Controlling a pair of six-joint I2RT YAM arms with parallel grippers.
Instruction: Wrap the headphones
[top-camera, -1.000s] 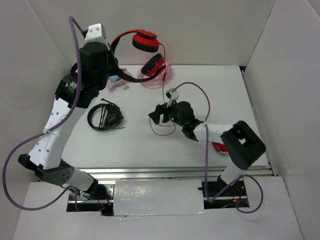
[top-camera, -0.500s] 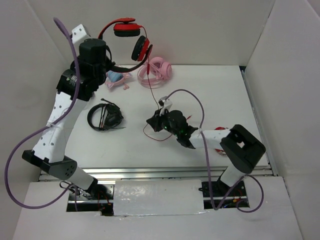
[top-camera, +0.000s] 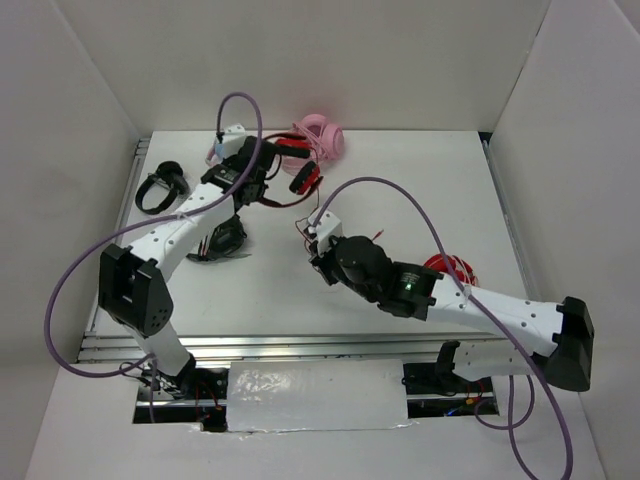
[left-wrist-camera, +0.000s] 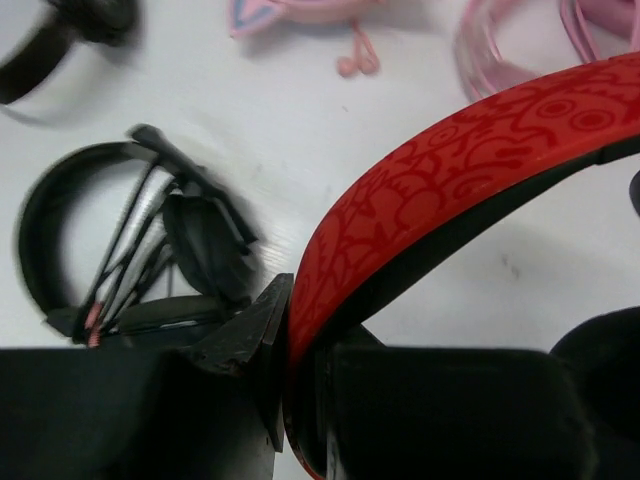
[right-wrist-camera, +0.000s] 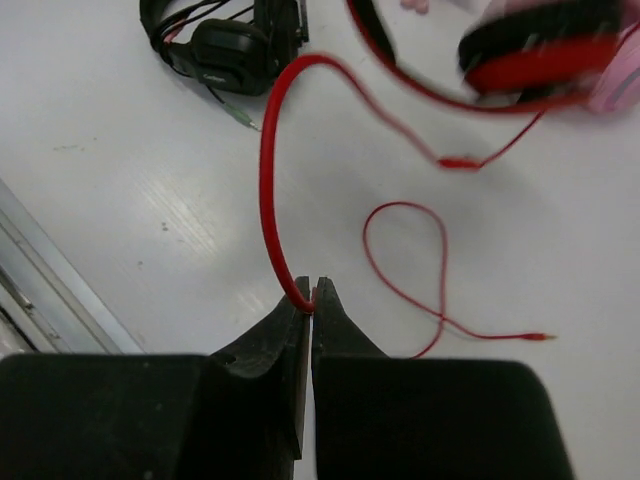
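Well, left fingers (left-wrist-camera: 262, 330) clenched on the headband of the red headphones (top-camera: 297, 166), at the far side of the tabletop (top-camera: 450, 200) beside a pink pair (top-camera: 325, 135), right fingers (right-wrist-camera: 295, 310) pinched tight on their thin red cable (right-wrist-camera: 266, 190).

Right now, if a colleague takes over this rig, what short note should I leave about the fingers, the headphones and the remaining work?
Left gripper: shut on the headband of the headphones, at the far side of the table, beside the pink pair.
Right gripper: shut on the red cable, near mid-table.
Done: both grasps are made.
Left: no turn of cable shows around the headphones, and its free end lies in a loose loop on the table. Wind it around them.
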